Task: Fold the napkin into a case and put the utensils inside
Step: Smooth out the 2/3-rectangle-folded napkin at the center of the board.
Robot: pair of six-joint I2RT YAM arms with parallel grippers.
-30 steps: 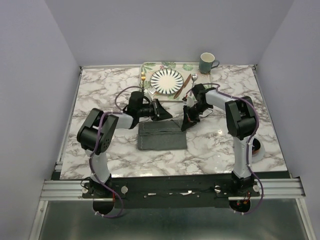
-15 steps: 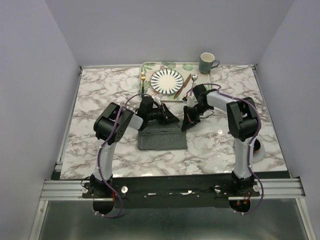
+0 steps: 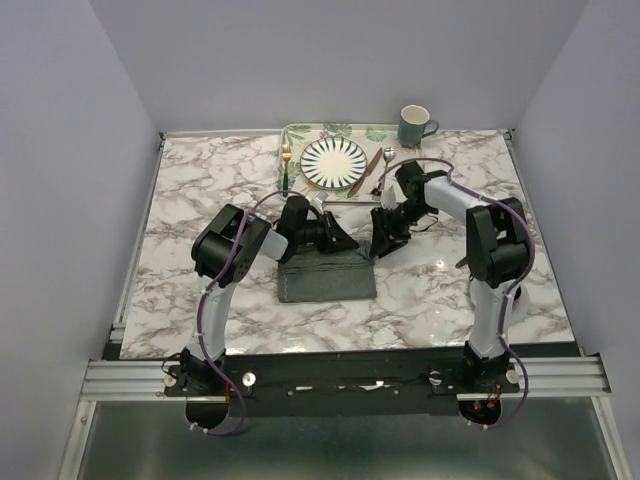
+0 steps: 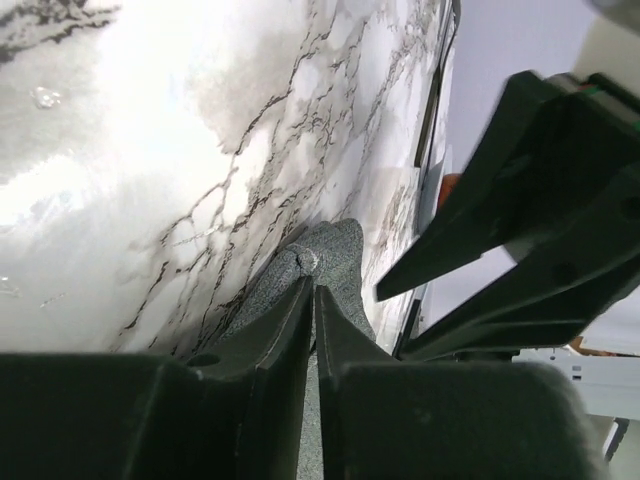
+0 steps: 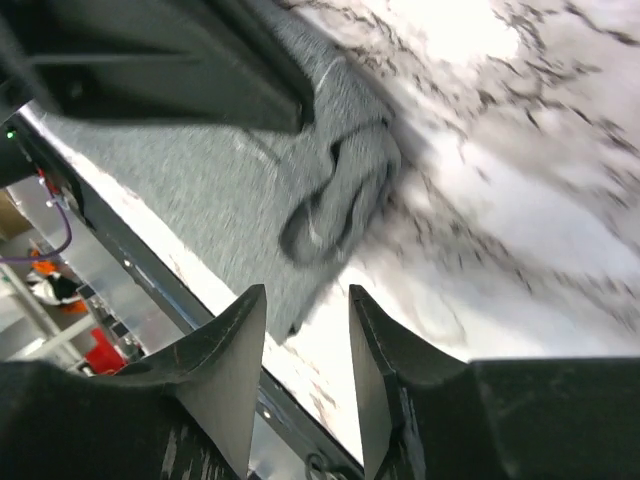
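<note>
Pinching the napkin (image 3: pixel 326 278) at its 12 o'clock edge, L hand (image 4: pixel 312 300) is clamped shut on cloth; R hand (image 5: pixel 305 300) gapes empty by the 2 o'clock corner. Napkin lies folded mid-desk (image 3: pixel 200 200). Risk: thin pinch slips, layers spring apart.

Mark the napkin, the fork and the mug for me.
napkin (image 3: pixel 325 278), top external view, middle of the cloth.
fork (image 3: pixel 285 178), top external view, green handle.
mug (image 3: pixel 411 128), top external view, its body.
</note>
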